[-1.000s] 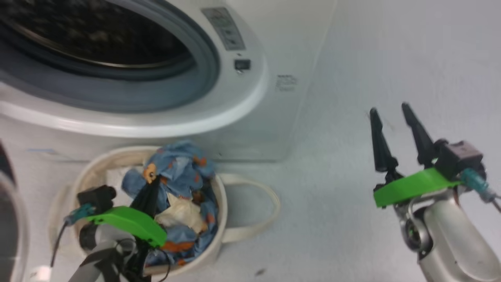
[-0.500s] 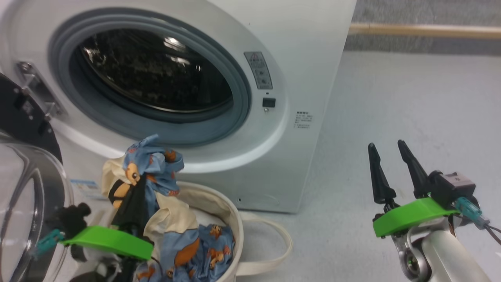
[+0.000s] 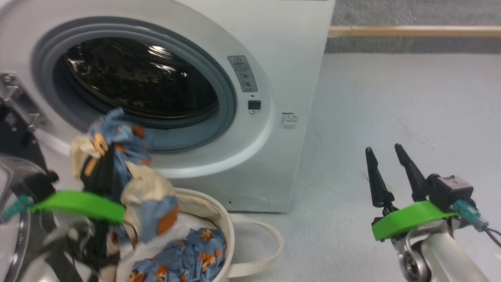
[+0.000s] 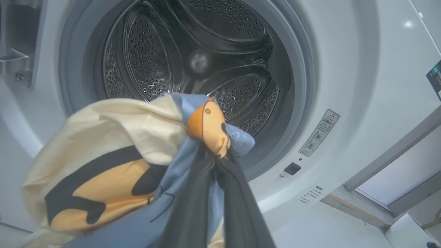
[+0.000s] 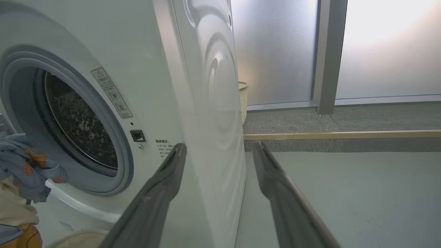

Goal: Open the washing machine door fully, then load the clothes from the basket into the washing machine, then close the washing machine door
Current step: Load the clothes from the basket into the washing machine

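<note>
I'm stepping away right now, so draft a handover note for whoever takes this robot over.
Left gripper: shut on the clothes, lifted before the drum opening; more fabric lies in the basket.
Right gripper: open, empty, above the floor.
Done: washing machine door open.
To do: clothes into the drum, then close the door.

The smooth pale grey floor (image 3: 391, 98) carries the white washing machine (image 3: 297, 58). The basket (image 3: 226, 231) sits on the floor just in front of the machine's lower front, with one looped handle (image 3: 276, 244) drooping onto the floor beside it. Farther back, a wooden strip (image 3: 411, 31) edges the floor against a darker speckled band (image 3: 411, 11).
</note>
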You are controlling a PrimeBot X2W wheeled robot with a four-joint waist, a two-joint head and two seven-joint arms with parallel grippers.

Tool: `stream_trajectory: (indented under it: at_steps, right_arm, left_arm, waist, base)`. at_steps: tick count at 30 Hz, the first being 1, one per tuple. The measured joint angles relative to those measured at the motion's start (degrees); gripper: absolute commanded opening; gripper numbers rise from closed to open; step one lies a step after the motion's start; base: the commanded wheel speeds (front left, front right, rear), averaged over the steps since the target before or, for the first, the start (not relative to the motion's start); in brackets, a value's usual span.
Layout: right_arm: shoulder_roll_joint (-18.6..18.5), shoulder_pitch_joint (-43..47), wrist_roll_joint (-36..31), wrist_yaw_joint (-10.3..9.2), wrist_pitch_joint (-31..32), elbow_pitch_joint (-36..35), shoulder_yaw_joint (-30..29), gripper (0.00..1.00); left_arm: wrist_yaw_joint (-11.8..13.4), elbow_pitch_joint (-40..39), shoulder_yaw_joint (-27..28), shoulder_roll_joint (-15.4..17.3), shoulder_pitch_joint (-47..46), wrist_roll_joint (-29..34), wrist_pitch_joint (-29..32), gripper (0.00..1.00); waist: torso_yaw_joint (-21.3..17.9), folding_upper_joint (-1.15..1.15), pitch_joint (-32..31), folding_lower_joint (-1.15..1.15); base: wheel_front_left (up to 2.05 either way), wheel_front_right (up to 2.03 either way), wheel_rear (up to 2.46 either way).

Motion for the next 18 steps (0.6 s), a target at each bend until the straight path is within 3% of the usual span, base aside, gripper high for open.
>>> stream_trajectory:
  at_steps: [10,18]
  right_arm:
    - [-3.5,-3.0,-1.8,0.00,0.0,-2.9,-1.8,1.00]
    - [-5.7,-3.3,-3.6,0.00,0.0,-7.0,-7.7,1.00]
  left_arm:
    - [-0.1,18.8,-0.3,1.2,-17.8,1.8,-1.5,0.00]
    - [-0.1,23.0,-0.4,1.9,-32.1,3.7,-2.1,0.00]
  waist:
    - [-4.7,0.00,8.3,0.01]
    - [-8.1,0.00,18.4,0.02]
  base:
    - [0.00,0.00,0.00]
    - [0.00,0.00,0.00]
